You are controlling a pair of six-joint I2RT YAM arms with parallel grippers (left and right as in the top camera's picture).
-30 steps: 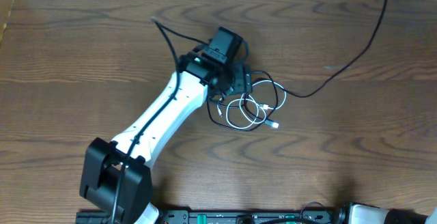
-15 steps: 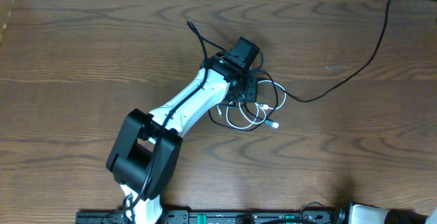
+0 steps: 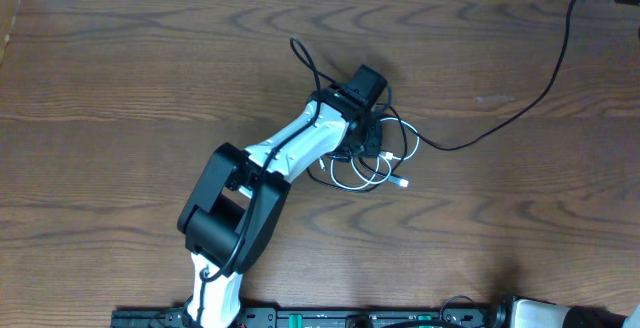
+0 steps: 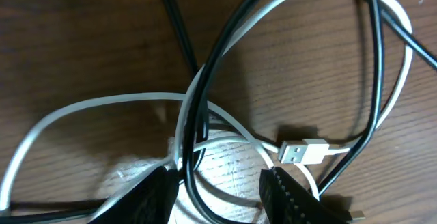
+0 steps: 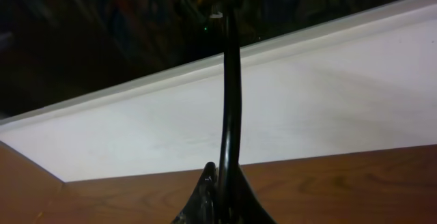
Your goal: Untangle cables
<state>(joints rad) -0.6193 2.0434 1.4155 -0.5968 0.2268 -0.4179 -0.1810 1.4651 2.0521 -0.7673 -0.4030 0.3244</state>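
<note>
Cables lie knotted on the tabletop. Left jaws stand apart astride the white cable and black cable; right jaws clamp the black cable's far end.

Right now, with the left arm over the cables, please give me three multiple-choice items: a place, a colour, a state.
1. Where does the tangle lie? A) near the middle of the table B) at its left edge C) off the table
2. What colour is the cable with the flat metal plug? A) black B) red C) white
3. How is the left pincer? A) shut on nothing B) open, cables between its fingers C) out of view
Key: 1A, the overhead view shows the loops mid-table; 2C, the plug ends the white cable; 3B, its fingers stand apart around the black cable and the white one.
</note>
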